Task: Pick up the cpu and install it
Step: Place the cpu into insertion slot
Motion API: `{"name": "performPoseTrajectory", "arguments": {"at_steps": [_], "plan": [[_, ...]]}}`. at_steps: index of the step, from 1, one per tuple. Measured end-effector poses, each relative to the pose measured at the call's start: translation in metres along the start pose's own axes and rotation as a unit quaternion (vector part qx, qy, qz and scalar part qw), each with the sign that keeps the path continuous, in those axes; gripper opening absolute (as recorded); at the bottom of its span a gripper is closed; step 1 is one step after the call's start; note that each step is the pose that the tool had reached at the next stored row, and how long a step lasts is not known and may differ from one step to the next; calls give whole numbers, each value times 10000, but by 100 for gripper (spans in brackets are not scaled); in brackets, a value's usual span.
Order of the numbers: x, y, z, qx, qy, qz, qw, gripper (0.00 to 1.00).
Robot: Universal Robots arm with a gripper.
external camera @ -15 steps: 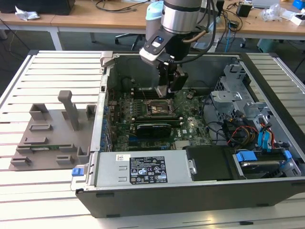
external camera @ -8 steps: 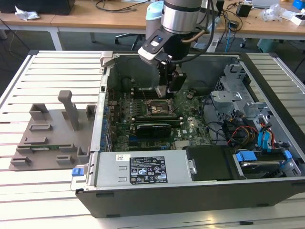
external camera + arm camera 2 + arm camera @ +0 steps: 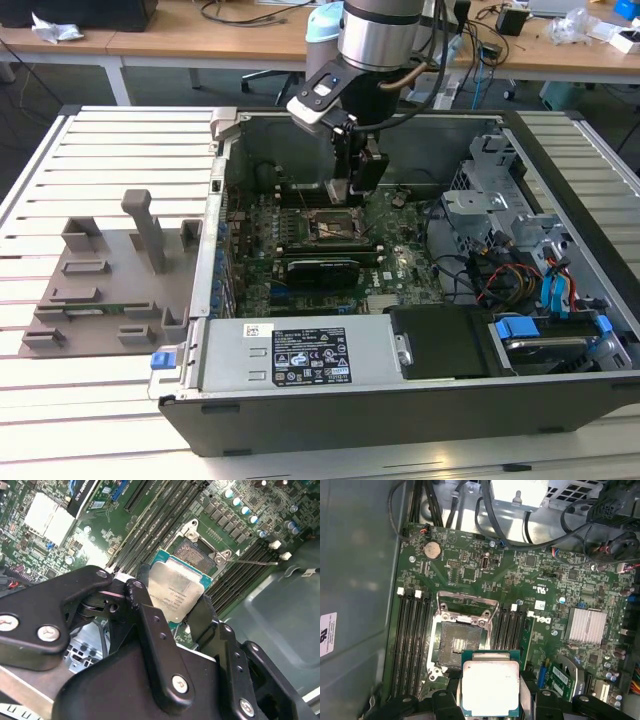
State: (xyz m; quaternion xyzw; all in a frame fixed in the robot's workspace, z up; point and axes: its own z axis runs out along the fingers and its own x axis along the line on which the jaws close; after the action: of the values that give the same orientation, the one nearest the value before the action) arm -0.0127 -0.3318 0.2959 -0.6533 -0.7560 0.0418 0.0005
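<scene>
One relation matters: cpu (image 3: 491, 687) versus the open socket (image 3: 457, 645). Gripper (image 3: 172, 602) is pinching the cpu by two opposite edges, with the chip held flat and its metal lid facing the wrist cameras. In both wrist views the chip covers only a bit of one side of the socket, so I judge it offset sideways, not centred over the contacts. Chip edges look roughly square to the socket frame, no obvious twist. In the exterior view the gripper hangs inside the computer case (image 3: 300, 400), low over the motherboard (image 3: 400, 255), slightly far of the socket. Not seated yet.
</scene>
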Motion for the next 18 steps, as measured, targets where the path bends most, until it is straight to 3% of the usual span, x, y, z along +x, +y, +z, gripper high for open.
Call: {"name": "performPoseTrajectory", "arguments": {"at_steps": [3,5,8,14,15,16,17,18], "plan": [[0,0,0,2,3,35,10000,55],[0,0,2,11,14,205,9998,55],[0,0,3,29,32,538,9985,55],[0,0,3,31,34,565,9984,55],[0,0,3,16,33,566,9984,55],[-1,0,3,-38,27,569,9984,55],[0,-1,6,-139,20,575,9982,55],[0,-1,6,-141,20,575,9982,55]]}}
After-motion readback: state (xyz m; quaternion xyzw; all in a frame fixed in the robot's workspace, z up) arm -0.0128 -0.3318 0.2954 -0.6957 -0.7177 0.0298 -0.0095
